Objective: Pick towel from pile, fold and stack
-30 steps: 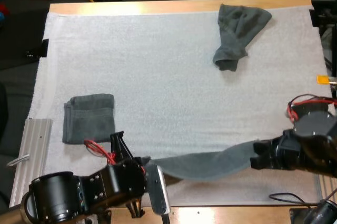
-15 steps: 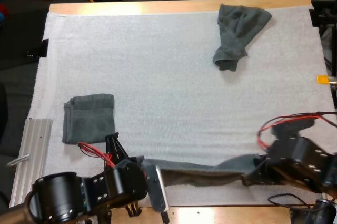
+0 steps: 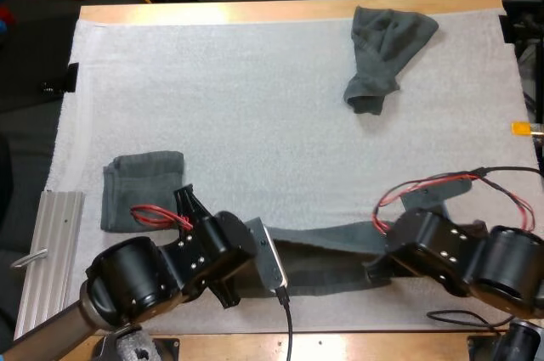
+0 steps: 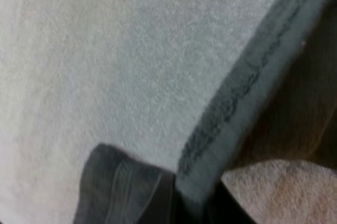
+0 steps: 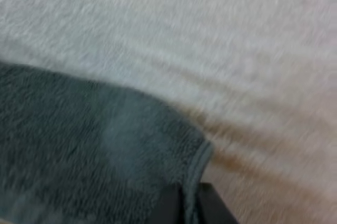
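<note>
A dark grey-green towel (image 3: 327,246) lies stretched across the near part of the white mat (image 3: 255,123), held at both ends. My left gripper (image 3: 257,252) is shut on its left end. In the left wrist view the fingers (image 4: 160,203) pinch the towel's hemmed edge (image 4: 237,87). My right gripper (image 3: 376,264) is shut on the right end. In the right wrist view its fingers (image 5: 213,205) clamp the towel's corner hem (image 5: 105,145). A folded towel (image 3: 144,189) lies at the mat's left. A crumpled towel (image 3: 382,51) sits at the far right.
A ribbed metal rail (image 3: 47,251) lies along the mat's left edge beside the folded towel. The wooden table edge (image 3: 340,346) runs just in front of both arms. Bare mat spreads between the held towel and the crumpled one.
Both arms have moved, the left one away from the front edge, carrying the towel with them. The towel now sags wider between them.
</note>
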